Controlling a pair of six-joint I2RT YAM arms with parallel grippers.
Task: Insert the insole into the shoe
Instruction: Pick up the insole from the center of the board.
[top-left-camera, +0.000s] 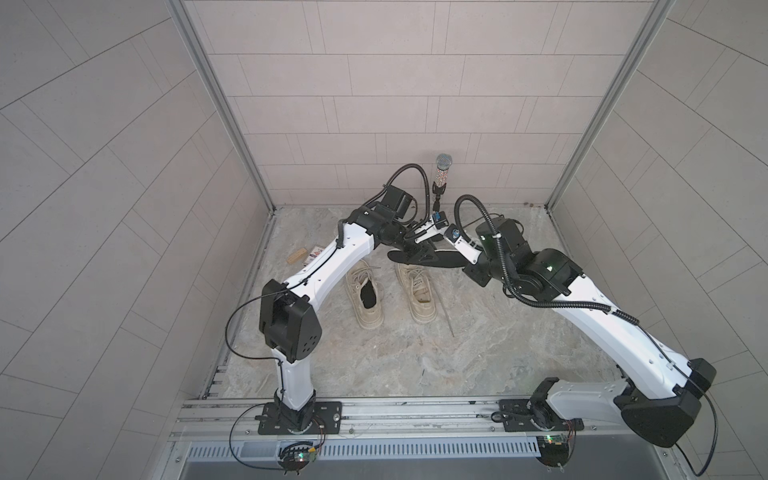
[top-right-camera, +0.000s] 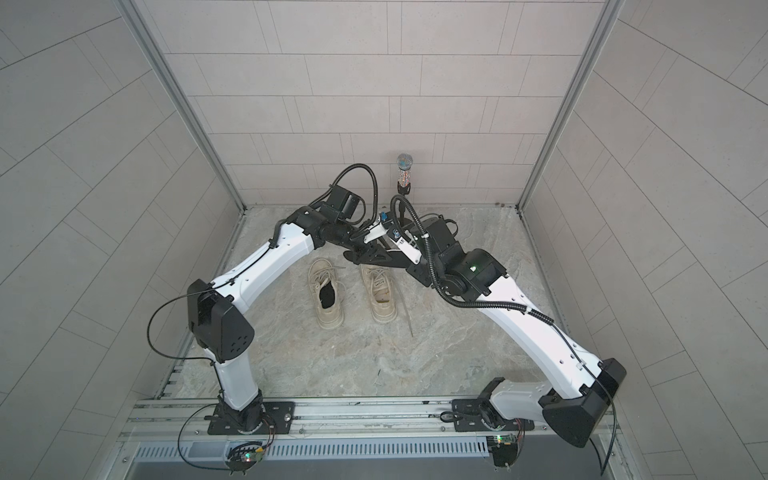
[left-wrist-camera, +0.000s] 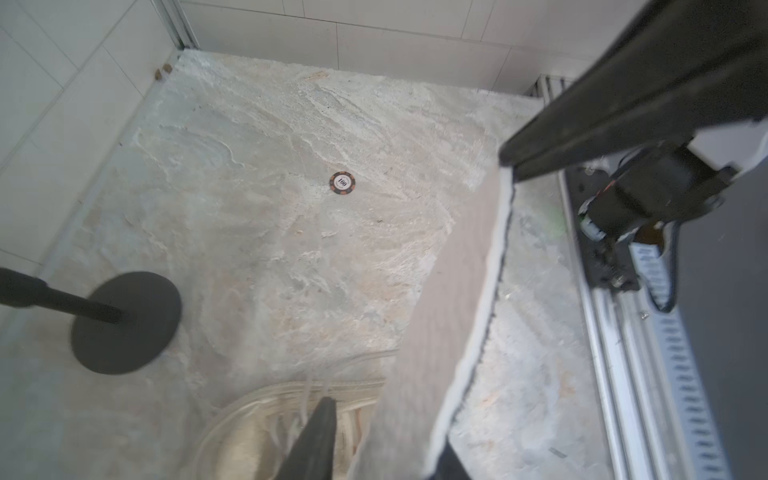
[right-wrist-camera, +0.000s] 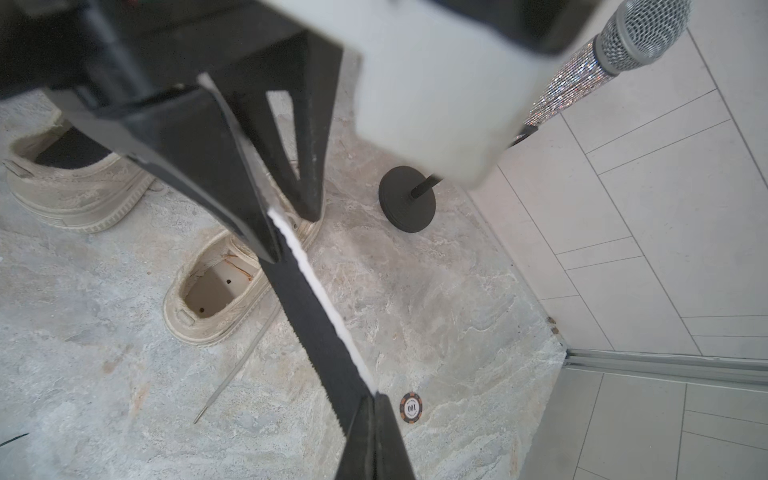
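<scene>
Holding a black insole (top-left-camera: 449, 260) in the air by the toe of the empty tan shoe (top-left-camera: 417, 295) on the worktop (top-left-camera: 415, 365), right tool (right-wrist-camera: 375, 401) pinched shut on one end, left tool (right-wrist-camera: 289, 232) with jaws either side of it, cannot tell if squeezing, only the wrist views show a small round chip (left-wrist-camera: 343, 183).

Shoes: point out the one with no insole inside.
The shoe nearer the right arm: its opening shows a bare pale footbed. The other shoe already has a black insole lying in it.
</scene>
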